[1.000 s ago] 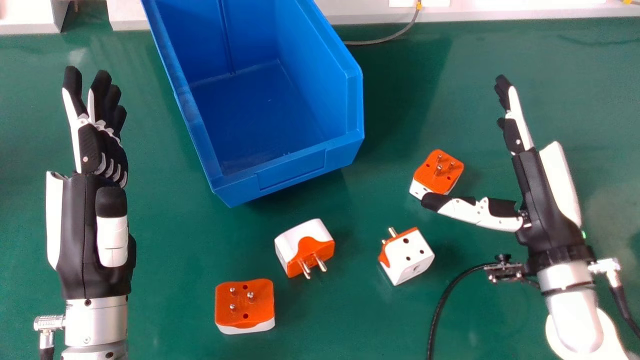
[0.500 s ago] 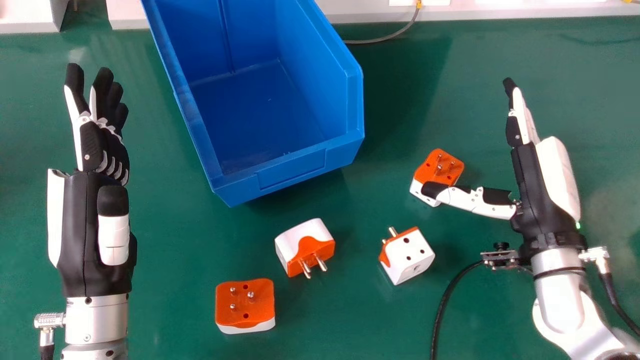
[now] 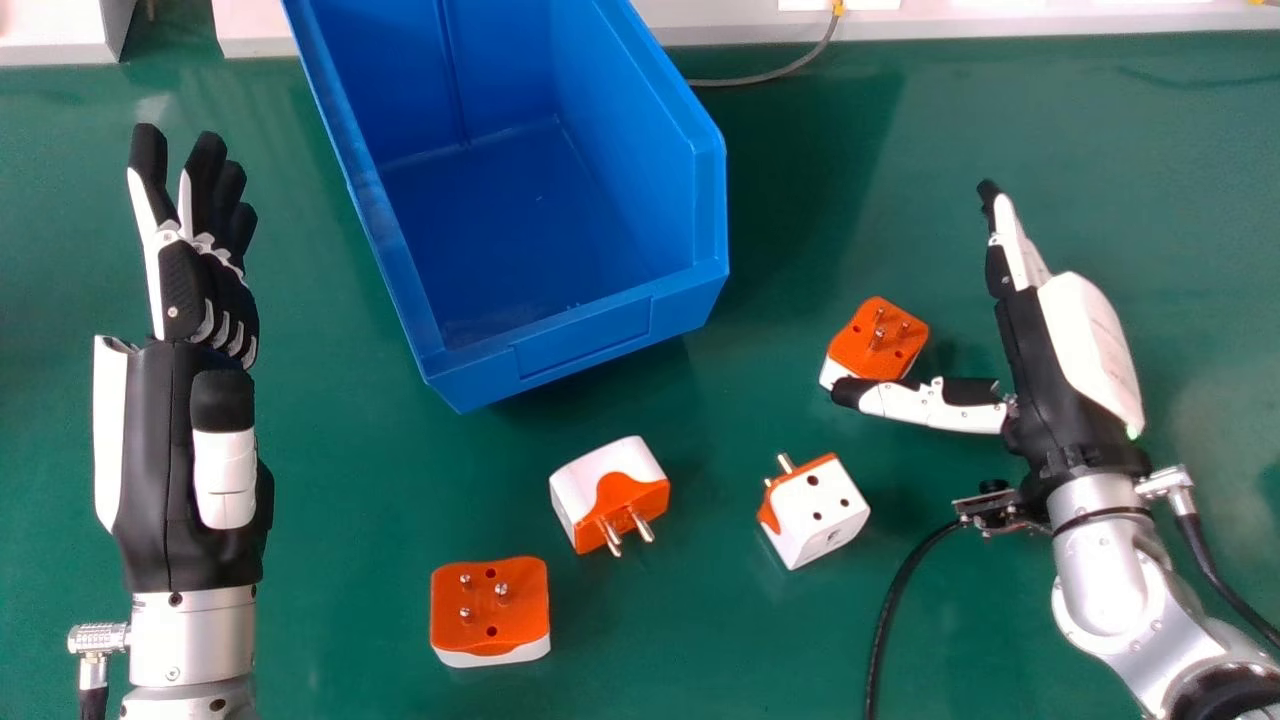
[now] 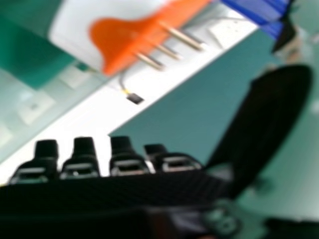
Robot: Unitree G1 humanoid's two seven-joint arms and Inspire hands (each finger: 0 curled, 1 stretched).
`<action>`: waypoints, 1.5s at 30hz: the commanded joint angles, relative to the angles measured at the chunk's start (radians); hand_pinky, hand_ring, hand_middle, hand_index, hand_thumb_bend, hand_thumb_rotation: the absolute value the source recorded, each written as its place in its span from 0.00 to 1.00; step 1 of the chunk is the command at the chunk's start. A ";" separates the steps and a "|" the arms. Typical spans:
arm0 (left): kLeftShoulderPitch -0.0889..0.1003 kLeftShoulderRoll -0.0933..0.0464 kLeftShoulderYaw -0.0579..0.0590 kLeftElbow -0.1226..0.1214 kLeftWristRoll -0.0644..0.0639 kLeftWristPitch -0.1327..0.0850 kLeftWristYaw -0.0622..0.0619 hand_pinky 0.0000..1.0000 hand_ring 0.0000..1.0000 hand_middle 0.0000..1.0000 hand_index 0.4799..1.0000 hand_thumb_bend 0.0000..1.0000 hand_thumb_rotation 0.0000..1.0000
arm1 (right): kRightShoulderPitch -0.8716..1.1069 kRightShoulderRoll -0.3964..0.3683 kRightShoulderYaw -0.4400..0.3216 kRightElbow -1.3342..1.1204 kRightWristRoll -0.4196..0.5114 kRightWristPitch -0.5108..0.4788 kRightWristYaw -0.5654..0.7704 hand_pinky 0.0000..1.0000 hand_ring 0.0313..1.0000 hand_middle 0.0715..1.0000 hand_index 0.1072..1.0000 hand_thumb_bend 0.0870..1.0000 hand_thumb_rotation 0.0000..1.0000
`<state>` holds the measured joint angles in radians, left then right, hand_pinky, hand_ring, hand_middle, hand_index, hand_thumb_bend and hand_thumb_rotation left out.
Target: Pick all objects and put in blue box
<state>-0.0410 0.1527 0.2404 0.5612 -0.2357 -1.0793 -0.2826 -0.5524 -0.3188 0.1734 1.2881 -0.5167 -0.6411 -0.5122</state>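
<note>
My left hand (image 3: 180, 440) rests open over the table's left side, left of the blue box (image 3: 620, 310). My right hand (image 3: 1050, 370) is open at the right, its thumb over the near edge of an orange-and-white plug adapter (image 3: 870, 340). That adapter also shows in the right hand view as an orange and white body (image 4: 119, 40) with metal pins, and my right hand (image 4: 114, 186) there holds nothing. Three more adapters lie in front of the box: one white with round holes (image 3: 820, 510), one on its side (image 3: 600, 490), one pins up (image 3: 490, 605).
The green table (image 3: 350, 480) carries everything. A black cable (image 3: 885, 620) runs from the right wrist to the near edge. Behind the box, a thin grey cable (image 3: 770, 78) crosses to a white ledge (image 3: 700, 25) along the far edge.
My right hand first drew slightly away from me, then shifted left, with its forearm swinging inward. My left hand and the adapters have stayed practically where they were.
</note>
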 commanded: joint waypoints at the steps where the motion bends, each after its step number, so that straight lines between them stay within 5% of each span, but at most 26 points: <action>1: -0.009 0.005 -0.002 -0.007 -0.001 -0.019 -0.001 1.00 1.00 1.00 1.00 1.00 1.00 | -0.036 0.000 -0.003 0.000 0.025 0.000 0.026 0.94 0.97 0.97 1.00 1.00 0.43; 25: 0.007 -0.005 -0.001 -0.017 -0.002 -0.029 0.002 1.00 1.00 1.00 1.00 1.00 1.00 | -0.073 0.067 0.033 0.037 0.051 0.107 0.174 0.95 0.99 0.99 1.00 1.00 0.44; 45: 0.000 -0.002 -0.001 -0.019 -0.001 -0.023 0.005 1.00 1.00 1.00 1.00 1.00 1.00 | -0.106 0.064 0.049 0.053 0.048 0.164 0.221 0.93 1.00 1.00 1.00 1.00 0.41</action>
<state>-0.0400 0.1453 0.2399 0.5609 -0.2362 -1.0854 -0.2793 -0.6461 -0.2622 0.2120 1.3305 -0.4660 -0.4915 -0.3237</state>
